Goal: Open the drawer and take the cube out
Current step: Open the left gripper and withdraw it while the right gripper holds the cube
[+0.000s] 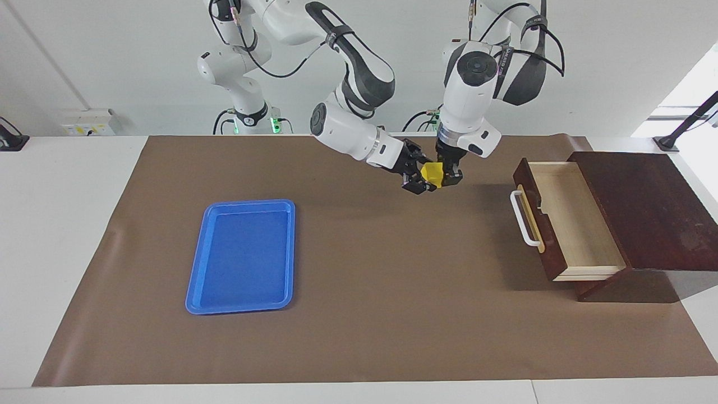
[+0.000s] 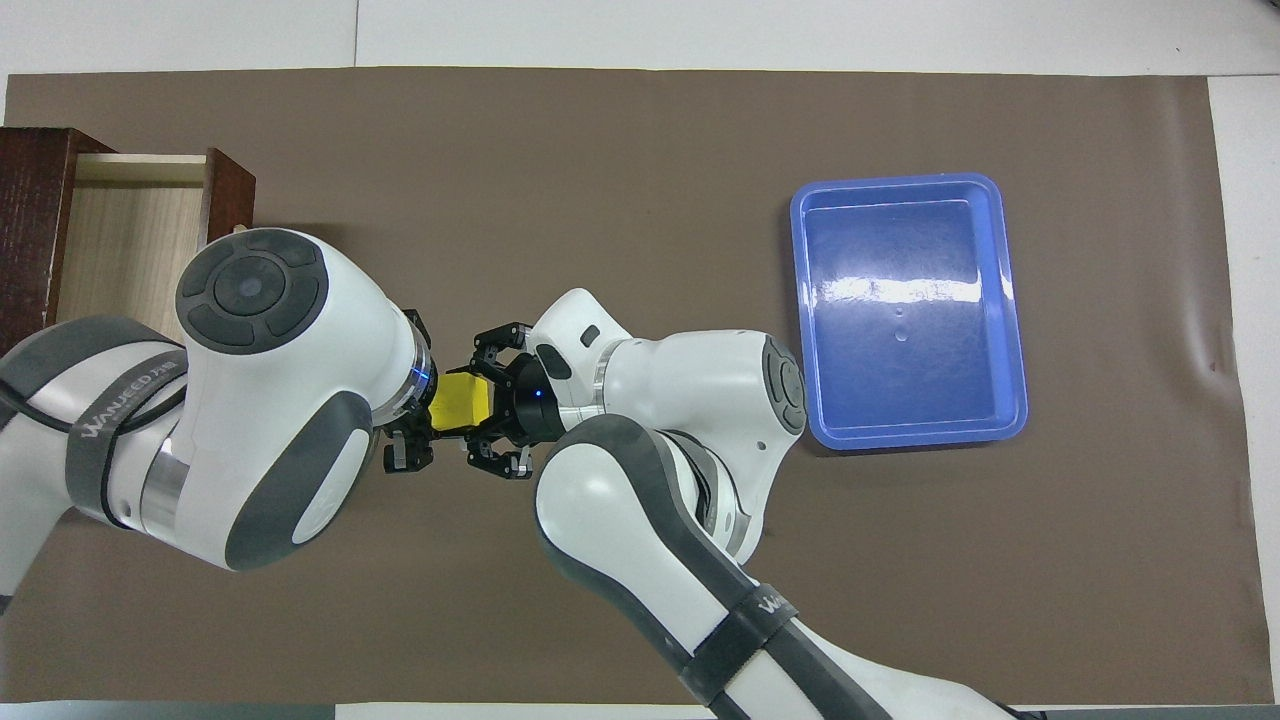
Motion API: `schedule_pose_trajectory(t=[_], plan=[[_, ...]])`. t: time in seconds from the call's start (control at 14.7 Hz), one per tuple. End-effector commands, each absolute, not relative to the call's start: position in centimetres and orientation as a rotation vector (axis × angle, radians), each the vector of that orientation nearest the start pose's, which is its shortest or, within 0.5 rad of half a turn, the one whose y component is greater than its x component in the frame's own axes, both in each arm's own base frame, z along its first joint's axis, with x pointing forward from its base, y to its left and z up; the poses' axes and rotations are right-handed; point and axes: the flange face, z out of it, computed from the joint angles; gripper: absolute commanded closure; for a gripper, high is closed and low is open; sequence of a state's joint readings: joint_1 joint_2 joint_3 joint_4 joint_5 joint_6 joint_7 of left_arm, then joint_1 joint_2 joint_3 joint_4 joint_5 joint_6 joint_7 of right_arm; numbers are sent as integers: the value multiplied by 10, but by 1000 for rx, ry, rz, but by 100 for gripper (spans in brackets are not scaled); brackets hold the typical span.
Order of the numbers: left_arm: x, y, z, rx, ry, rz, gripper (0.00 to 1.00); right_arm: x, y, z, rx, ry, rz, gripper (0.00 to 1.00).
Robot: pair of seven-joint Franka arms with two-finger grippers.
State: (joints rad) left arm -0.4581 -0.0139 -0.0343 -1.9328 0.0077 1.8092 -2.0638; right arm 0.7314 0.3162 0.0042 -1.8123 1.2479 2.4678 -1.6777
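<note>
Frame centre: small, rigid, light-looking yellow solid cube (image 1: pixel 432 173) is best gripped on flat faces; left gripper (image 1: pixel 450 178) clamps it, right gripper (image 1: pixel 419 180) fingers spread around it.

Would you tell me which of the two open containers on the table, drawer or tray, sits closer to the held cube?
The wooden drawer, pulled open toward the left arm's end; the blue tray lies farther from the yellow cube.
</note>
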Motion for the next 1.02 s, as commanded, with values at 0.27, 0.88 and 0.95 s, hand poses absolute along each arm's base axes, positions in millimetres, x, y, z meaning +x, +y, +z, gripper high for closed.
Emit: schedule_pose_trajectory(t=[0.27,0.88,0.95], plan=[[470,-256,484,-2135,-2186,54,100,498,451,410,-1709,-1591,-846,100],[480,-247,512,-2165,-2235,30,0,501,452,418,-1707,-1575,-854,100],[484,-239,514,-2155,-2252,28,0,501,452,418,-1707,-1575,-854,100]])
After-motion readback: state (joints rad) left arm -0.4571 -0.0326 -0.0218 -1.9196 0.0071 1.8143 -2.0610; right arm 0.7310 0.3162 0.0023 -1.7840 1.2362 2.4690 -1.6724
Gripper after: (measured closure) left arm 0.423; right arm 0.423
